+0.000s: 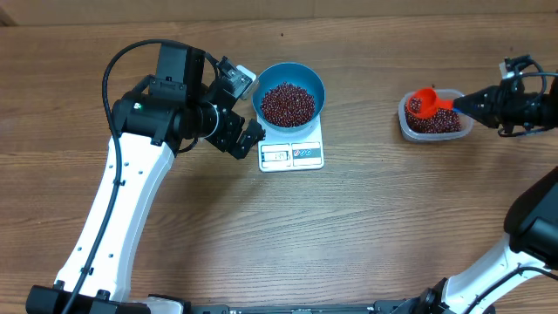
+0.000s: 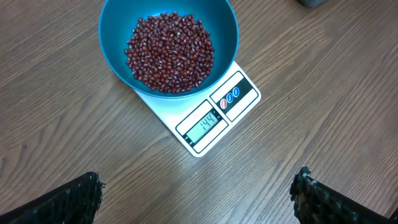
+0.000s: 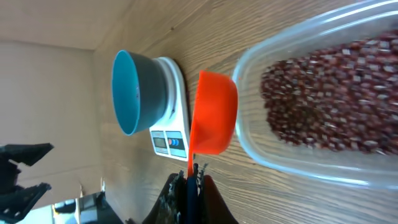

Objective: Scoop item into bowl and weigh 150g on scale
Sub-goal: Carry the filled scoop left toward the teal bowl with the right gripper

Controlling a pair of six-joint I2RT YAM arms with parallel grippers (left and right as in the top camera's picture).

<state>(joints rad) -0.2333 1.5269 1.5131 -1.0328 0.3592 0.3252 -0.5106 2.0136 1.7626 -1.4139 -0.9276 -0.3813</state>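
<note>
Many loose beans (image 2: 169,53) sit in the blue bowl (image 2: 115,37) on the scale (image 2: 211,124).
Left of the scale my left gripper (image 2: 196,190) gapes empty; well right, my right gripper (image 3: 189,180) pinches the red scoop (image 1: 425,102) by its handle over the tub (image 1: 462,131). Light beans spill easily; the scoop's load is hard to make out.

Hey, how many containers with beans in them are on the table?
2: the blue bowl on the scale, and the clear tub far right, beneath the orange scoop. None seems hidden.
</note>
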